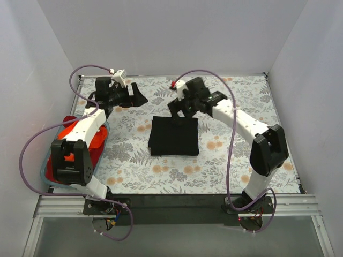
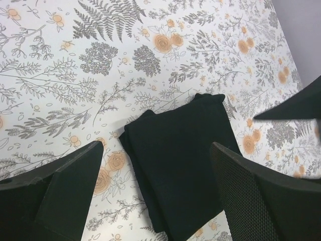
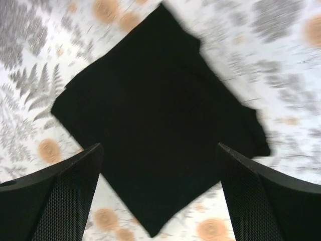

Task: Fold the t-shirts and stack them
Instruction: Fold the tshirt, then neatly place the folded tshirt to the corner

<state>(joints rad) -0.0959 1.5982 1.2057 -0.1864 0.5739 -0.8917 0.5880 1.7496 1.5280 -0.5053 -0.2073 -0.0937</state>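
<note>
We saw the black t-shirt point(image 1: 173, 136) folded into a square, flat on the floral-clothed worktop point(image 1: 230, 160). To its left, well apart, the orange-red t-shirts point(image 1: 96, 144) lay heaped in the teal basket point(image 1: 44, 170). Our left hand point(image 2: 155, 150) hung beyond its far-left corner, fingers spread, gripping nothing. Our right hand point(image 3: 160, 148) hovered above its far edge, likewise released and empty.

The black t-shirt point(image 1: 174, 136) lay folded into a flat, roughly square packet on the cloth. It sat below the gap between the right fingers point(image 3: 55, 196) and reached past their tips, and it also lay beyond and below the left fingers point(image 2: 60, 191), with layered edges showing along one side. The orange-red t-shirts point(image 1: 95, 142) lay crumpled in a heap, well apart from both pairs of fingers and nearer the left ones.
</note>
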